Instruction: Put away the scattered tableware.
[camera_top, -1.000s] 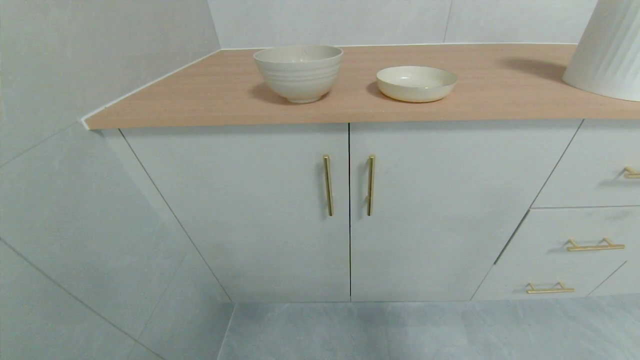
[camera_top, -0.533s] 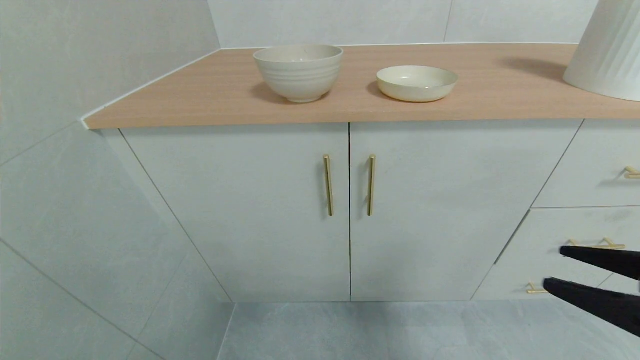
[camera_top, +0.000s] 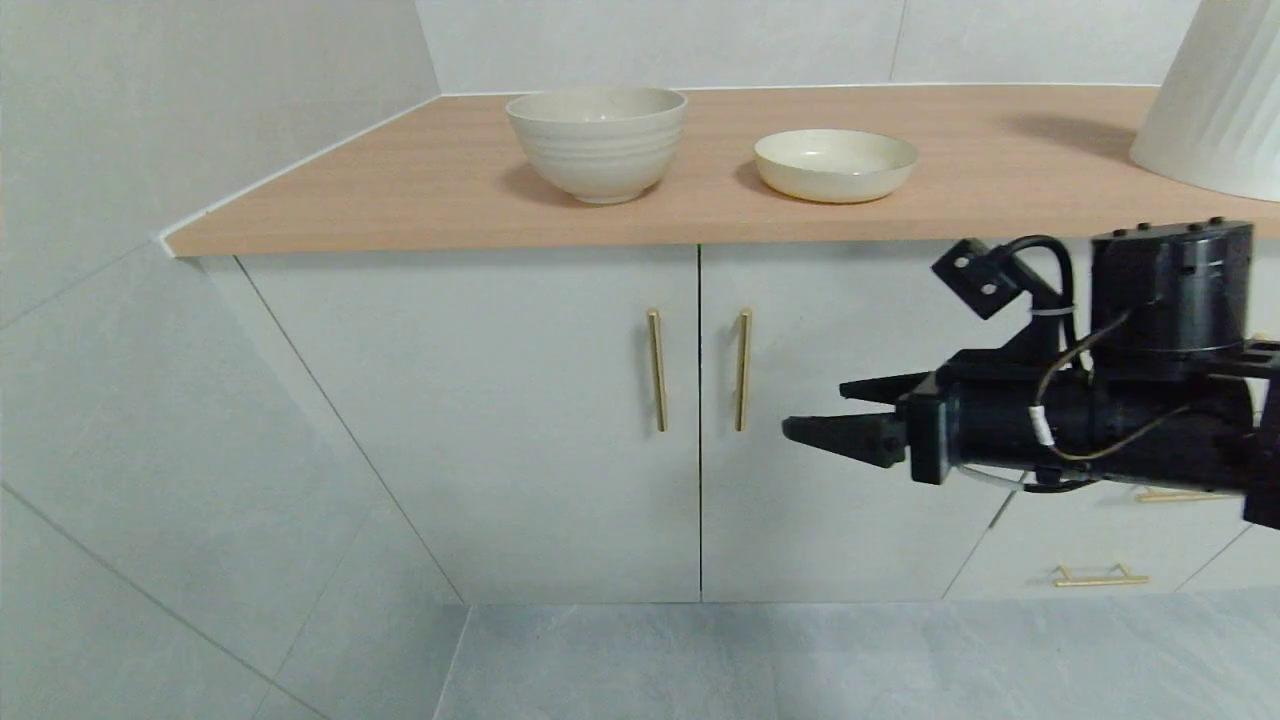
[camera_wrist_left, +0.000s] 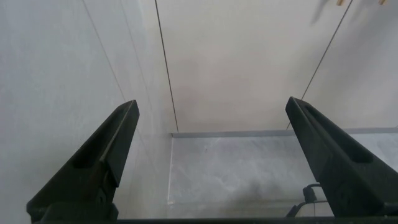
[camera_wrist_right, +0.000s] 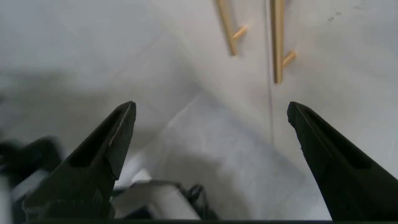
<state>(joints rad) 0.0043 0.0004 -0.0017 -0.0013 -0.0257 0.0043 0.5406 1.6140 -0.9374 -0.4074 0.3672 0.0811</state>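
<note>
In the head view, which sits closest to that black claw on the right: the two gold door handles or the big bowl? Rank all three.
1. Right door handle, just left of the right gripper.
2. Left door handle, farther to the left.
3. Deep bowl, up on the countertop.

I saw a deep pale-grey ribbed bowl standing upright on the wooden countertop. A shallow cream round dish sat near it on its right, also upright, not touching.

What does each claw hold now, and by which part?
Nothing. The right claw and the left claw are both open and empty; the bowl and the shallow dish stand untouched on the countertop.
</note>
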